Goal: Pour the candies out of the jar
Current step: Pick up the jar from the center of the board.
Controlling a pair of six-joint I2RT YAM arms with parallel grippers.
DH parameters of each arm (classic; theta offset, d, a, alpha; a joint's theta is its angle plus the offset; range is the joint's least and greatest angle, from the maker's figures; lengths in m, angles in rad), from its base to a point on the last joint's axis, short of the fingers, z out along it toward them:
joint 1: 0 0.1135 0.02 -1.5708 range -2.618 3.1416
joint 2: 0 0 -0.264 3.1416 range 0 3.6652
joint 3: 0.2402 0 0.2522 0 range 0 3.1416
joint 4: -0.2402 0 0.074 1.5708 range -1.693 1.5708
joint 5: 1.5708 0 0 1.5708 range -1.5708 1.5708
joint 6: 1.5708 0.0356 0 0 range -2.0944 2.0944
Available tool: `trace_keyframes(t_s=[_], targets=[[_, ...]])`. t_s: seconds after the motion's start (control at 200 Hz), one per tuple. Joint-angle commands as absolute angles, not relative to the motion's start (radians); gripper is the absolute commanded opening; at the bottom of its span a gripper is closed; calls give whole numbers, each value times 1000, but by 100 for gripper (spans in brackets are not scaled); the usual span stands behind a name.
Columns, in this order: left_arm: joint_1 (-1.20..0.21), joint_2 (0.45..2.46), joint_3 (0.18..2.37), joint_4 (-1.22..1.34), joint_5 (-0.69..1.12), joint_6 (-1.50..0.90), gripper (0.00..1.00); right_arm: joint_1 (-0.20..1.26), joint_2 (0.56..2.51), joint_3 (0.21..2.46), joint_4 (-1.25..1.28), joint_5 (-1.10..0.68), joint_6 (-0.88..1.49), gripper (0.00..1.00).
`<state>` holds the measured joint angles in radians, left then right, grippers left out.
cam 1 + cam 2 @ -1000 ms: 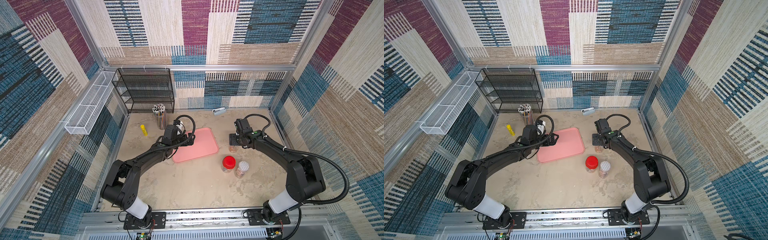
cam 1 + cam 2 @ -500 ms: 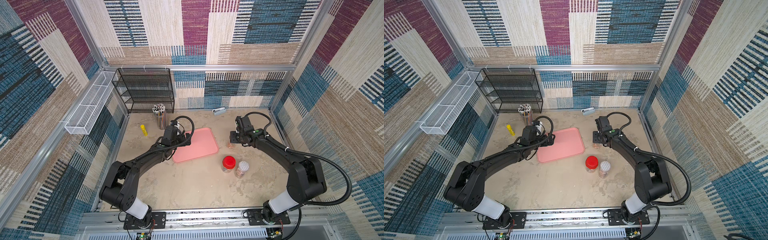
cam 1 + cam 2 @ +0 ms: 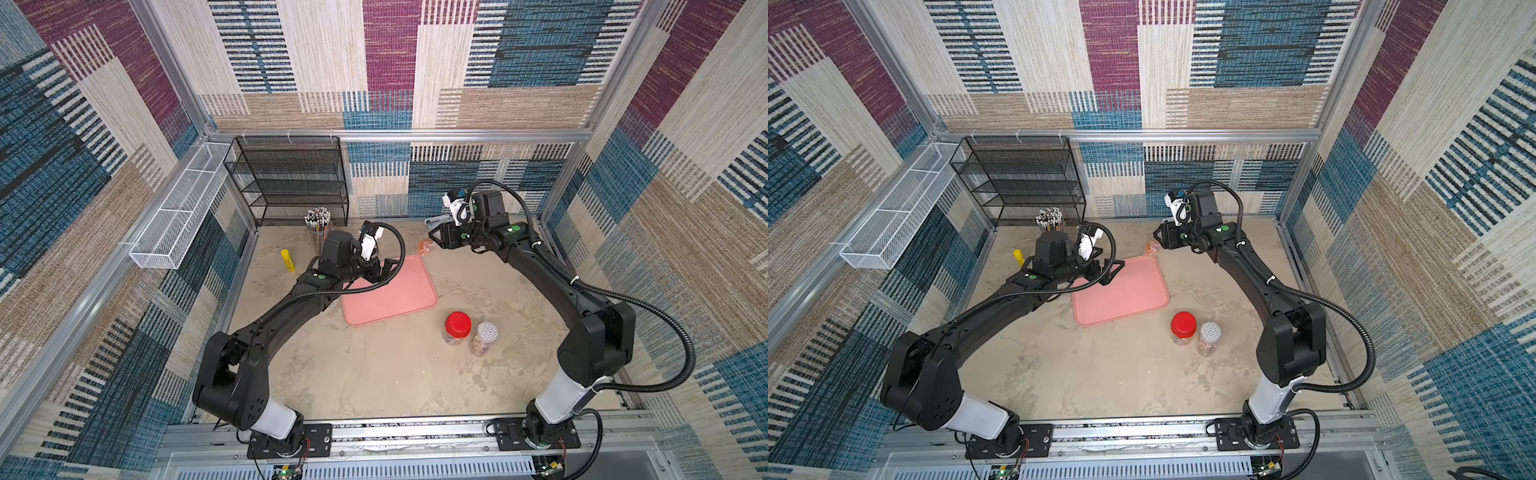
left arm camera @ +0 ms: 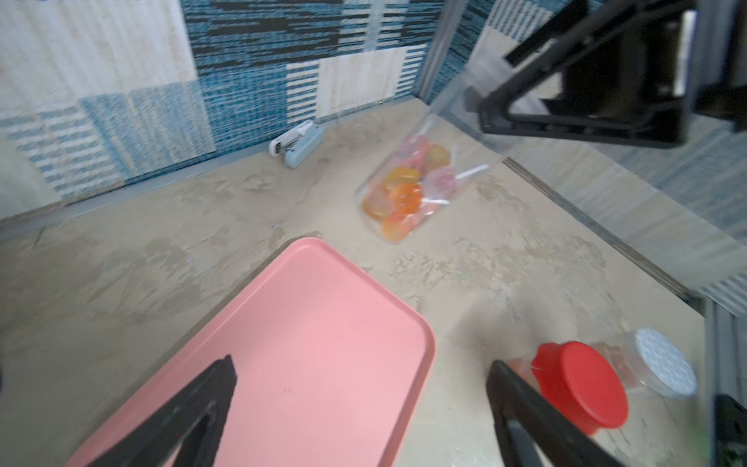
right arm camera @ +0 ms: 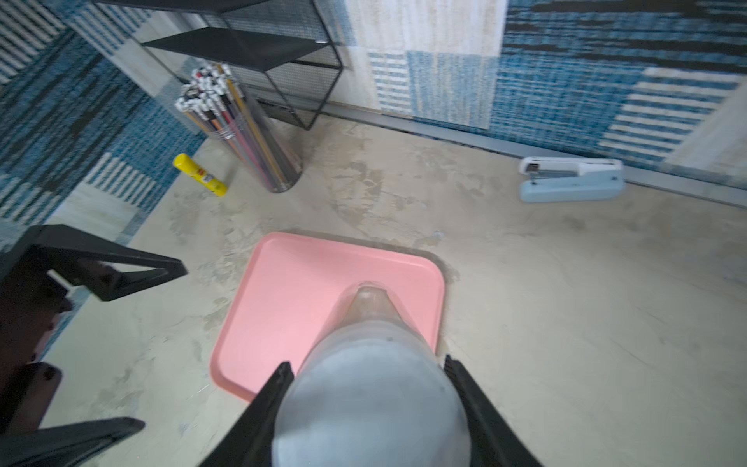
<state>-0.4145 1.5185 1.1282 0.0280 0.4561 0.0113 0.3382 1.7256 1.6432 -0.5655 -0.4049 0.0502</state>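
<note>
We are clenching right jaws on the tilted jar (image 4: pixel 428 178), left jaws gaping; pouring beside the tray (image 4: pixel 307 323) risks candies (image 4: pixel 404 198) scattering.

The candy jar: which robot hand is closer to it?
Right. The right gripper is clamped on the candy jar. The left gripper hangs open over the pink tray, apart from the jar.

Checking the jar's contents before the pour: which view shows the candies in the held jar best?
The left wrist view: the candies show through the clear jar, orange and pink heads on white sticks. Both top views give only a small orange blur at the right gripper. The right wrist view sees only the jar's cloudy end.
</note>
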Motion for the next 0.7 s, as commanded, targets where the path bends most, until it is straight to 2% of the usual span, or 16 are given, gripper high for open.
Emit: trace_keyframes(t_s=[0.0, 0.266, 0.691], targets=[[-413, 1527, 1150, -15, 622, 131, 99, 340, 1738, 1663, -583, -583, 34, 43], [-415, 1580, 1181, -14, 693, 142, 99, 341, 1732, 1649, -586, -828, 54, 39], [-420, 1633, 1222, -20, 755, 147, 94, 350, 1716, 1577, -585, -938, 66, 37]])
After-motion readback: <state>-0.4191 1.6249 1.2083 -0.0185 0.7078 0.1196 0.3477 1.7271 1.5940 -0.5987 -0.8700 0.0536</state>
